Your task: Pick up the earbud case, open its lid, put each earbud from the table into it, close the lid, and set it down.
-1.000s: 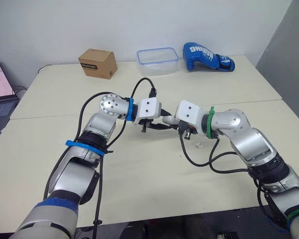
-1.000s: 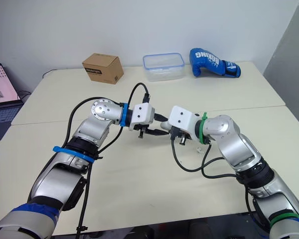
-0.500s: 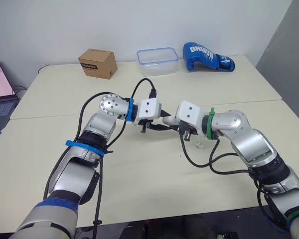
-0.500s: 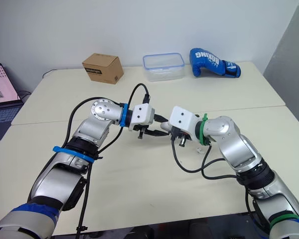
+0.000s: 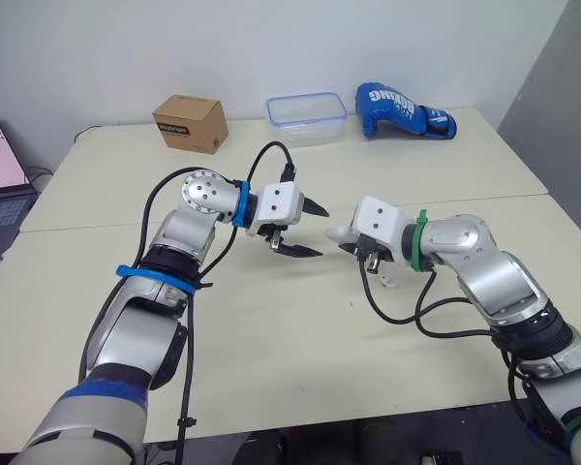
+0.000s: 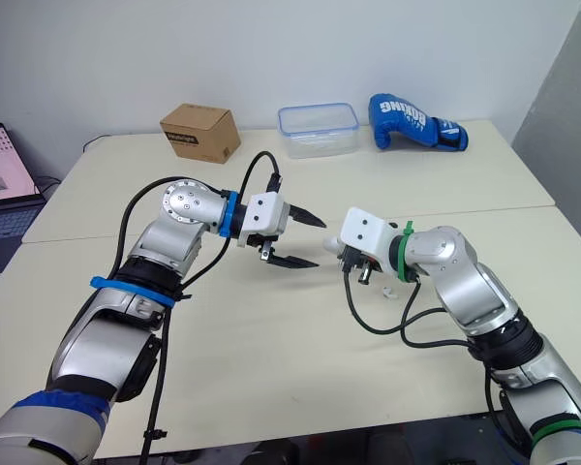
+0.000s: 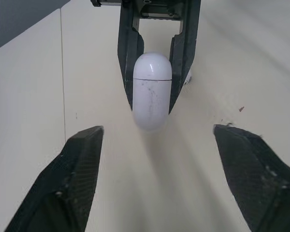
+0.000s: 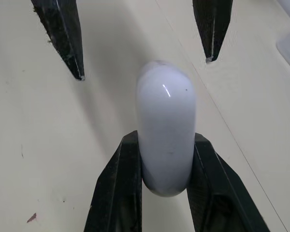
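Plainly, in the head view the pick-up was done. The right gripper (image 5: 350,241) was clenched on the white earbud case (image 5: 337,233) and held it off the counter (image 5: 271,329), over its middle. The left gripper (image 5: 321,232) stood just beside the case's free end, spread wide and grasping nothing. One small white earbud (image 5: 385,283) lay on the counter near the right gripper, on the side toward the front edge. A second could not be made out. A cardboard box (image 5: 189,123), a clear container (image 5: 306,118) and a blue boxing glove (image 5: 402,109) sat along the far edge, well apart from the work. The case's long axis ran roughly level, pointing from the right gripper toward the left one.

In the left wrist view, the right gripper's fingers (image 7: 129,53) pinched the case on two opposite sides. A thin, unbroken seam crossed it near the end seated between them, so the lid looked shut. By that seam, the lid end probably sat toward the right palm and the base jutted out.

In the right wrist view, the case ran straight out along that gripper's own fingers, its rounded end aimed at the gap between the left gripper's two tips. What remained, by this reading, was opening the lid, loading the earbuds, closing it and setting it down.
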Available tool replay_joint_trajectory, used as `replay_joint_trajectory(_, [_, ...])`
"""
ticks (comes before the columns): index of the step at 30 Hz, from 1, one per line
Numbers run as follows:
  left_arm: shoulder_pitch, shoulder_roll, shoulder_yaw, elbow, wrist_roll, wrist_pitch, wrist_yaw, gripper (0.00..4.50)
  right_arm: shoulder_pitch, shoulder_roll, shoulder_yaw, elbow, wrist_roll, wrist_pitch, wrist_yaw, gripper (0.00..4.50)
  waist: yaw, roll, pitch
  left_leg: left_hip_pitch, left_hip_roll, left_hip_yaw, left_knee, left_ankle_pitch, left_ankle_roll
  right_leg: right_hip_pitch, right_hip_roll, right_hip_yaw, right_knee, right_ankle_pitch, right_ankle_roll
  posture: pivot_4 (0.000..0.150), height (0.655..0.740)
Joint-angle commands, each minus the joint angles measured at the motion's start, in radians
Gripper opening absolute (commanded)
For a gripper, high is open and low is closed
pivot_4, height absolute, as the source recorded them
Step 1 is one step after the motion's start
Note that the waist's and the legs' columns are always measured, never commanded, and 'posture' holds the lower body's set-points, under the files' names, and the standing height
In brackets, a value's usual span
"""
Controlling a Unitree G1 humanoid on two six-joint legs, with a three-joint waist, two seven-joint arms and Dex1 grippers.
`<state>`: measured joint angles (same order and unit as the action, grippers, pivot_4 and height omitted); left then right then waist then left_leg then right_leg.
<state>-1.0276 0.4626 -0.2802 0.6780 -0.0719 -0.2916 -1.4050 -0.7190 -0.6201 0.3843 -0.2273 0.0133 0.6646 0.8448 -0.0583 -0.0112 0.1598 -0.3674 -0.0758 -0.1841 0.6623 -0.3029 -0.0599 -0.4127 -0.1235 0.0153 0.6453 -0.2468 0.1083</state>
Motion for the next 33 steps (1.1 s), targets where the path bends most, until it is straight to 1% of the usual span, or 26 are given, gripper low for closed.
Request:
replay_joint_trajectory(1, [-0.033, -0.006, 0.025, -0.001, -0.001, -0.022, 0.011, 3.68, -0.012, -0.002, -0.024, -0.022, -0.008, -0.011, -0.001, 0.79, 0.000, 0.000, 0.000, 0.000, 0.000, 0.000, 0.000, 0.000, 0.000, 0.000, 0.000, 0.000, 0.000, 0.000, 0.000, 0.150, 0.7400])
replay_joint_trajectory(8, [-0.059, -0.043, 0.018, 0.036, 0.024, -0.059, 0.046, 3.68, -0.035, -0.001, 0.002, -0.015, -0.027, -0.029, 0.013, 0.79, 0.001, 0.000, 0.000, 0.000, 0.000, 0.000, 0.000, 0.000, 0.000, 0.000, 0.000, 0.000, 0.000, 0.000, 0.000, 0.150, 0.7400])
replay_joint_trajectory(17, [-0.103, -0.072, 0.017, 0.096, 0.047, -0.111, 0.058, 3.68, -0.041, 0.008, 0.017, -0.016, -0.052, -0.043, 0.023, 0.79, 0.000, 0.000, 0.000, 0.000, 0.000, 0.000, 0.000, 0.000, 0.000, 0.000, 0.000, 0.000, 0.000, 0.000, 0.000, 0.150, 0.7400])
replay_joint_trajectory(20, [-0.109, -0.074, 0.020, 0.107, 0.043, -0.117, 0.042, 3.11, -0.040, 0.010, 0.013, -0.019, -0.055, -0.041, 0.025, 0.79, 0.000, 0.000, 0.000, 0.000, 0.000, 0.000, 0.000, 0.000, 0.000, 0.000, 0.000, 0.000, 0.000, 0.000, 0.000, 0.150, 0.7400])
replay_joint_trajectory(27, [-0.102, -0.079, 0.017, 0.098, 0.038, -0.111, 0.004, 0.91, -0.050, 0.023, -0.001, -0.016, -0.060, -0.036, 0.026, 0.79, 0.000, 0.000, 0.000, 0.000, 0.000, 0.000, 0.000, 0.000, 0.000, 0.000, 0.000, 0.000, 0.000, 0.000, 0.000, 0.150, 0.7400])
replay_joint_trajectory(28, [-0.102, -0.081, 0.018, 0.097, 0.038, -0.112, 0.004, 0.74, -0.051, 0.025, -0.001, -0.015, -0.061, -0.036, 0.027, 0.79, 0.000, 0.000, 0.000, 0.000, 0.000, 0.000, 0.000, 0.000, 0.000, 0.000, 0.000, 0.000, 0.000, 0.000, 0.000, 0.150, 0.7400])
replay_joint_trajectory(33, [-0.107, -0.085, 0.019, 0.108, 0.054, -0.122, 0.029, 0.74, -0.054, 0.032, -0.001, -0.008, -0.062, -0.033, 0.031, 0.79, 0.000, 0.000, 0.000, 0.000, 0.000, 0.000, 0.000, 0.000, 0.000, 0.000, 0.000, 0.000, 0.000, 0.000, 0.000, 0.150, 0.7400])
